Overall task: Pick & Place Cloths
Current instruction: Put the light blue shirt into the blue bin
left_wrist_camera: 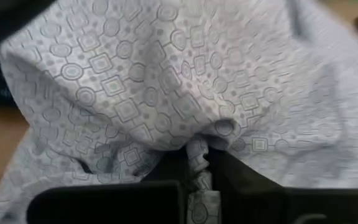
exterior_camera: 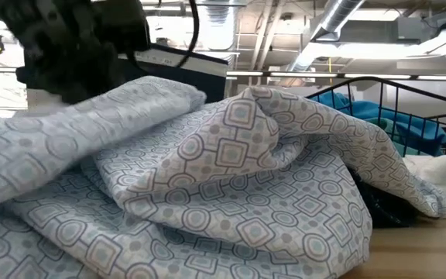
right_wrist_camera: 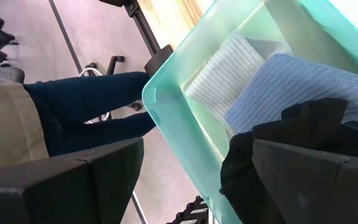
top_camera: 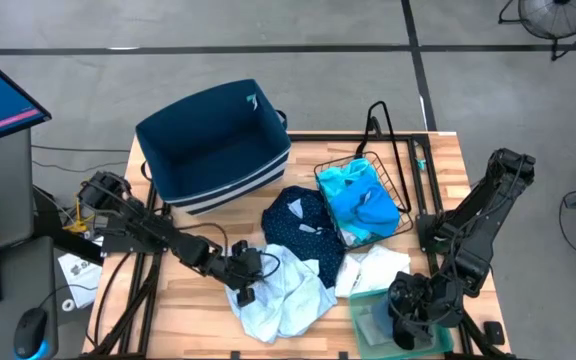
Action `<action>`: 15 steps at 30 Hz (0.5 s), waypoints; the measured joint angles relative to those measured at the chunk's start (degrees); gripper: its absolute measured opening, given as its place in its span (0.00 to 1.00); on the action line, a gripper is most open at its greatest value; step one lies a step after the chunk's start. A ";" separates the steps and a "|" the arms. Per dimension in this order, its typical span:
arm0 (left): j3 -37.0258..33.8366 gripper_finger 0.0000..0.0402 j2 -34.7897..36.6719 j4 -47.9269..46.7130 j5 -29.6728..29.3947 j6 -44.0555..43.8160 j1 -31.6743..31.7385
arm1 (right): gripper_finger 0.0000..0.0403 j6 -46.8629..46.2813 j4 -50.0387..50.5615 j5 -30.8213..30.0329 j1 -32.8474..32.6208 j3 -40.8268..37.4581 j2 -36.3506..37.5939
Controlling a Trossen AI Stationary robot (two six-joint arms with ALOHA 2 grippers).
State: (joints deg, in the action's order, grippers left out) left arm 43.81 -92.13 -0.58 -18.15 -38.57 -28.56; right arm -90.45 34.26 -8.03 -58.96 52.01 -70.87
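The left gripper [left_wrist_camera: 197, 165] is closed on a fold of the pale blue patterned cloth [top_camera: 283, 290], its two dark fingers [left_wrist_camera: 169, 171] pinching the bunched fabric between them. In the high view this gripper [top_camera: 245, 277] sits at the near left edge of that cloth, which lies crumpled on the wooden table [top_camera: 193, 295] toward the front. Just behind it lies the dotted navy cloth [top_camera: 303, 225], and beside that a white cloth [top_camera: 373, 270]. A turquoise cloth [top_camera: 358, 200] fills a black wire basket [top_camera: 393, 175] further back.

The right gripper [top_camera: 413, 325] hangs over the green tray [top_camera: 368, 320] at the front right corner; its fingers stand wide apart, one outside the tray wall. The tray [right_wrist_camera: 185, 74] holds folded pale grey and blue rags [right_wrist_camera: 278, 81] and a black cloth [right_wrist_camera: 291, 130].

A navy bin [top_camera: 213, 145] with white stripes stands at the back left. A seated person's legs [right_wrist_camera: 86, 112] show beyond the table.
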 joint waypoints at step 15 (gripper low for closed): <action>0.00 0.01 22.13 1.74 -7.10 -0.69 0.02 | 0.73 1.07 0.02 -2.57 0.22 0.00 0.00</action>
State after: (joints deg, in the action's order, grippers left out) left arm 43.81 -69.99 1.16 -25.25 -39.26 -28.53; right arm -89.38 34.28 -10.60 -58.74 52.01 -70.87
